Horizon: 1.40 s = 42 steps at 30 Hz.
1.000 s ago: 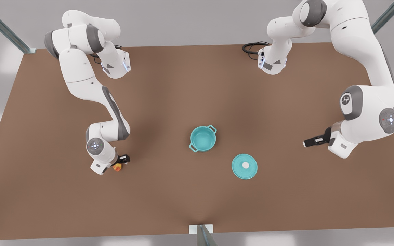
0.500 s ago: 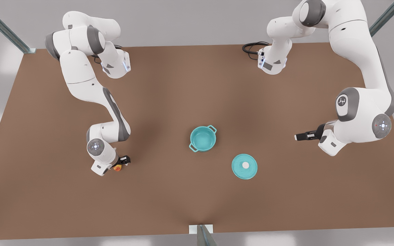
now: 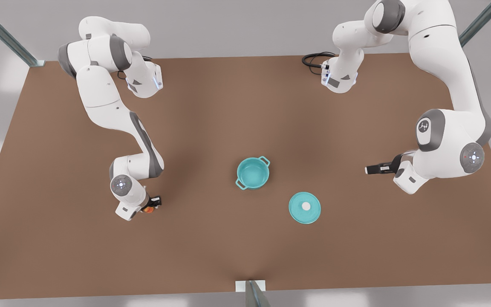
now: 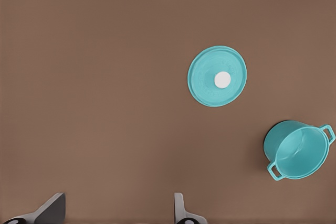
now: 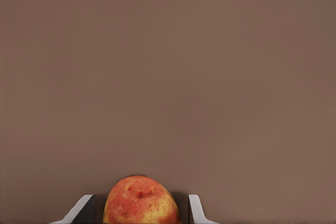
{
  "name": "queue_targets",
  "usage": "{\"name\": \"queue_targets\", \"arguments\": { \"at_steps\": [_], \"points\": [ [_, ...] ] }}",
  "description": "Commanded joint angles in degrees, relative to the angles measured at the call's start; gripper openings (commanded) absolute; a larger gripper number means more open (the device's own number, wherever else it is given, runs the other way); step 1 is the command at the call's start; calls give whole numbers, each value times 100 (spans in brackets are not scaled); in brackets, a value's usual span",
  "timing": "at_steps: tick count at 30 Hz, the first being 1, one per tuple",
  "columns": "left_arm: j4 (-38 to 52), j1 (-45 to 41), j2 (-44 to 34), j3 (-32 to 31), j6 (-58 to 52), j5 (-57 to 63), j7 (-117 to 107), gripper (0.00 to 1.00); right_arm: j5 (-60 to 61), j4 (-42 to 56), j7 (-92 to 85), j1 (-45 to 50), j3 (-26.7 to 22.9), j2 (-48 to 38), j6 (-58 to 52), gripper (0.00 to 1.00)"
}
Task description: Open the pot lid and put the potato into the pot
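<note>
Since a second ago, the right gripper [image 3: 149, 208] has sunk around the potato [image 3: 146, 209], while the left gripper [image 3: 373, 169], fingers spread wide and empty, has drawn back towards the front view's right and waits. In the right wrist view the potato [image 5: 140, 200] sits between the two fingers [image 5: 194, 208], close on both sides; full contact I cannot confirm. The pot lid [image 3: 304, 207] lies flat on the bench [image 3: 245, 238], apart from the open pot [image 3: 252, 172]. Best squeeze firmly across the potato's middle, then lift straight before carrying over the pot's rim.
</note>
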Motion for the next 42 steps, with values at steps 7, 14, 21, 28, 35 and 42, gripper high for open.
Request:
{"name": "queue_targets", "arguments": {
  "at_steps": [7,14,21,28,35,42],
  "points": [
    [-4,-2,-7,-2,-9,1,38,100,15,21,-159,-9,-5,-12,-7,59],
    [-12,-2,-7,-2,-26,1,38,100,-11,38,-167,-9,4,-109,-69,51],
    [-4,24,-16,7,-26,10,38,100,-2,38,-246,53,65,-531,-429,48],
    [-47,33,-24,25,-26,10,29,100,15,284,-317,229,250,-847,-745,48],
    [-39,112,-33,51,-87,19,56,100,50,662,-290,378,698,-944,-1009,47],
    [-48,112,-33,51,-114,19,47,100,59,908,-264,642,979,-970,-1009,47]
  ]
}}
